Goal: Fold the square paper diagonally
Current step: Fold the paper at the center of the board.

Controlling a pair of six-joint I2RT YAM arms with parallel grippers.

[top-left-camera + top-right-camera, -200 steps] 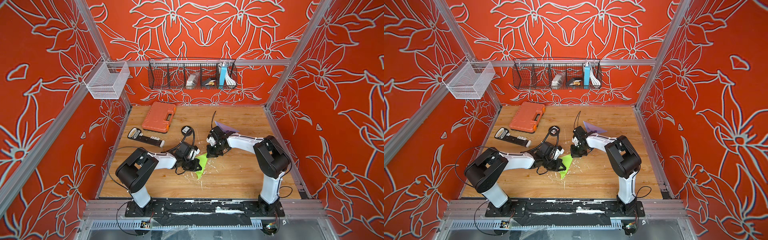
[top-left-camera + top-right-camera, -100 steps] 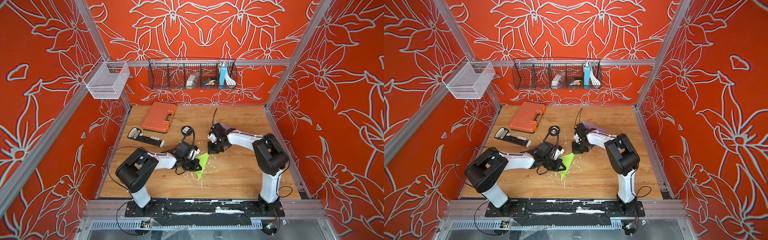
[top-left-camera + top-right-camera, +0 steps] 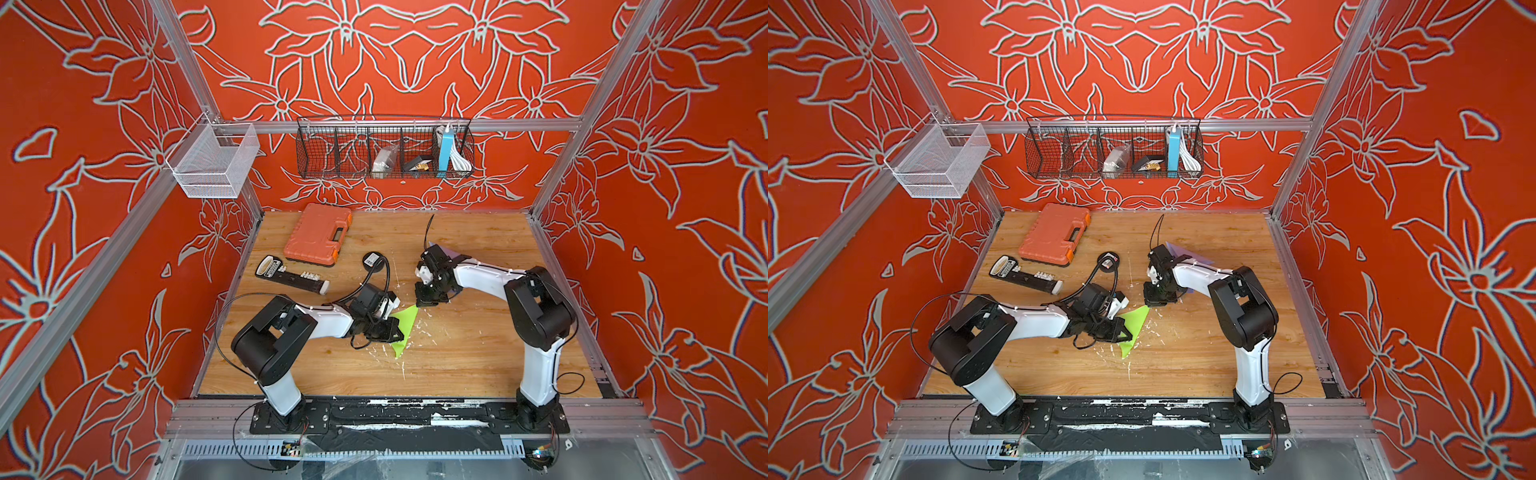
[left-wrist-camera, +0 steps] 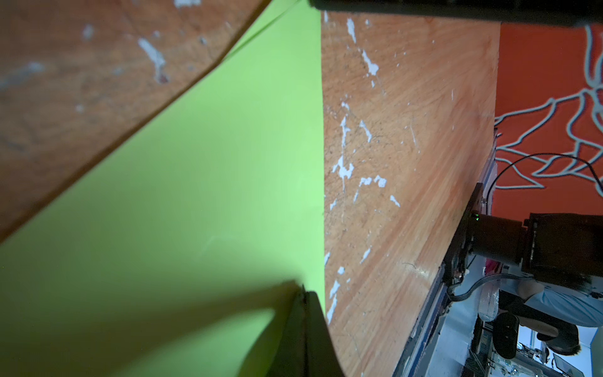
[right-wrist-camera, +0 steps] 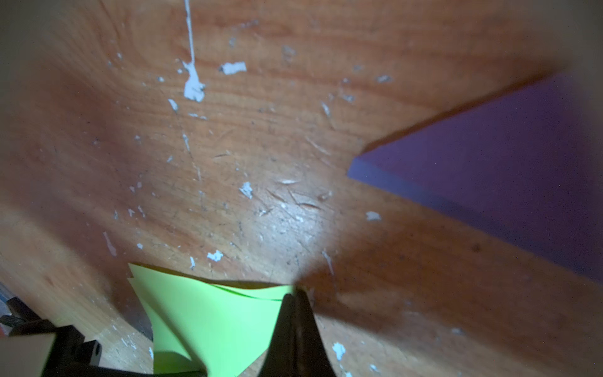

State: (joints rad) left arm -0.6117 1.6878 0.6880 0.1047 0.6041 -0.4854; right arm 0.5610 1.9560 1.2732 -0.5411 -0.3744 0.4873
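Note:
The square paper is lime green and lies folded into a triangle on the wooden table. My left gripper is shut, its tips resting on the sheet close to its straight edge. The green paper fills much of the left wrist view. My right gripper is shut too, tips down at the paper's far corner. There the two layers of the paper gape slightly.
A purple paper lies under the right arm. An orange case, a black bit holder and a round black puck sit at the back left. Wire baskets hang on the back wall.
My right gripper has moved slightly farther back, at the green paper's far corner. The left arm and the paper have stayed put.

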